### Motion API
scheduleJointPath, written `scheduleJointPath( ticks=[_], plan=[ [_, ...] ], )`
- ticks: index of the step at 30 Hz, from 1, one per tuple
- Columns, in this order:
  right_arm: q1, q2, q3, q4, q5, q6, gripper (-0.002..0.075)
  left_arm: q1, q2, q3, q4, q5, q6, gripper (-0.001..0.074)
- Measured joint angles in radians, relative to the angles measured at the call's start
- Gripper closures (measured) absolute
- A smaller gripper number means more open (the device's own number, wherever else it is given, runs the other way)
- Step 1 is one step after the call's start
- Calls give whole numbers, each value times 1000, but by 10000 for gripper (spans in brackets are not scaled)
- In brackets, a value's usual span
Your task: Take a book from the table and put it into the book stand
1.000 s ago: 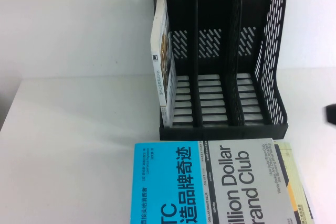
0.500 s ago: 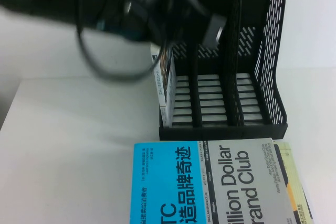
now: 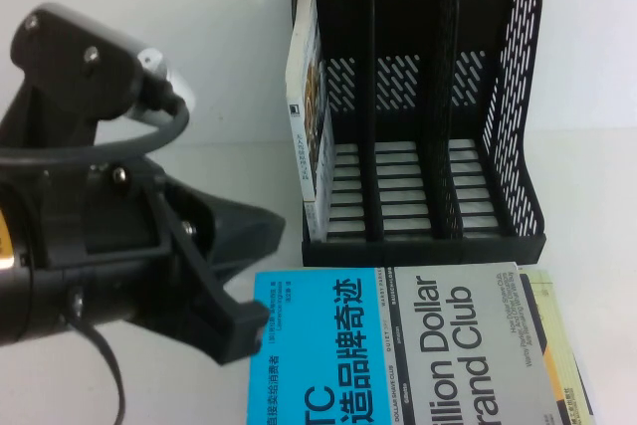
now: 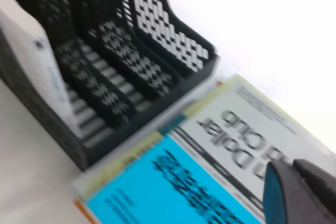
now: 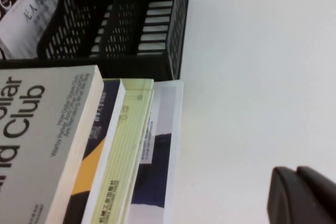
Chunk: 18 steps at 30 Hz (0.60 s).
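Observation:
The book [image 3: 309, 116], white-covered with black Chinese title, stands upright in the leftmost compartment of the black book stand [image 3: 503, 97]. It also shows in the left wrist view [image 4: 37, 72] and the right wrist view [image 5: 29, 19]. My left gripper [image 3: 247, 330] is shut and empty, well above the table at the front left, its tip by the far left corner of the cyan-and-grey book [image 3: 398, 345]. In the left wrist view the left gripper [image 4: 291, 169] hangs over that book's grey half [image 4: 247, 129]. My right gripper [image 5: 295, 174] is shut and empty over the bare table [image 5: 252, 77], right of the book stack.
The cyan-and-grey book tops a stack in front of the stand [image 5: 173, 24]; a yellow-green book [image 5: 123, 156] and a white-and-navy one [image 5: 160, 166] stick out on its right. The stand's middle and right compartments hold nothing. White table [image 3: 187, 174] lies to the left.
The left arm has swept in from the top of the high view down to the front left. The dark part of the right arm at the right edge has gone.

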State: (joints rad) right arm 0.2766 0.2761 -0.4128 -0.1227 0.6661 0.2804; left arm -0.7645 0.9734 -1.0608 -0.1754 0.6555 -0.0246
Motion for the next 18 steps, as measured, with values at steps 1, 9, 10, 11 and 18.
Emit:
scheduleJointPath(
  ticks=[1,9,10,11,18],
  plan=[
    [0,0,5,0,2,0,729,0,-2,0,-10,15,-2,737],
    [0,0,12,0,41,2,729,0,27,4,-28,112,-6,737],
    [0,0,12,0,43,2,729,0,30,4,-23,110,-6,737],
    [0,0,12,0,42,2,729,0,30,4,-13,105,-4,737],
    [0,0,12,0,45,2,729,22,-12,88,130,66,5,737]
  ],
)
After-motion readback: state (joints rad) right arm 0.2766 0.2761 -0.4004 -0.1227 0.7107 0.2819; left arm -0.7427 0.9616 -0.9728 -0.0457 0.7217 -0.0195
